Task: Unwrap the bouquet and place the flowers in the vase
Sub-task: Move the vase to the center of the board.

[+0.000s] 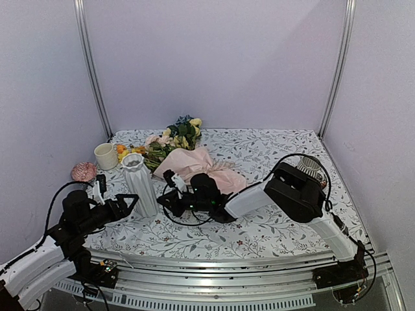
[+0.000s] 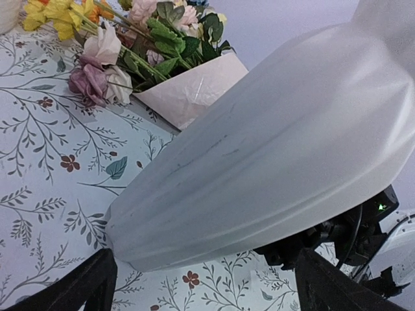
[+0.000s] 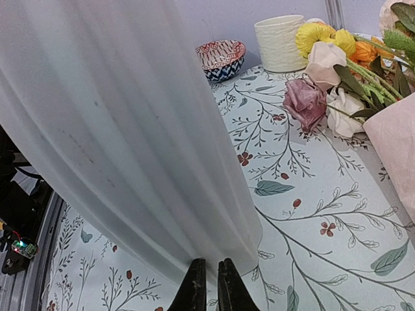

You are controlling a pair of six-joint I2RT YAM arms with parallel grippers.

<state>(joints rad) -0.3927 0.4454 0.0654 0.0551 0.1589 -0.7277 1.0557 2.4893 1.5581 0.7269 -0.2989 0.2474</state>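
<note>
Left wrist: left fingers point(image 2: 87, 285) wide apart around vase point(image 2: 259, 149); right fingers point(image 3: 194, 288) together.

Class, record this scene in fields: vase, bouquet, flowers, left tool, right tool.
vase: upright, nothing in it
bouquet: lying behind the vase, wrapped
flowers: heads pointing toward the back wall
left tool: open, facing the vase
right tool: shut, tips by the foot of the vase
</note>
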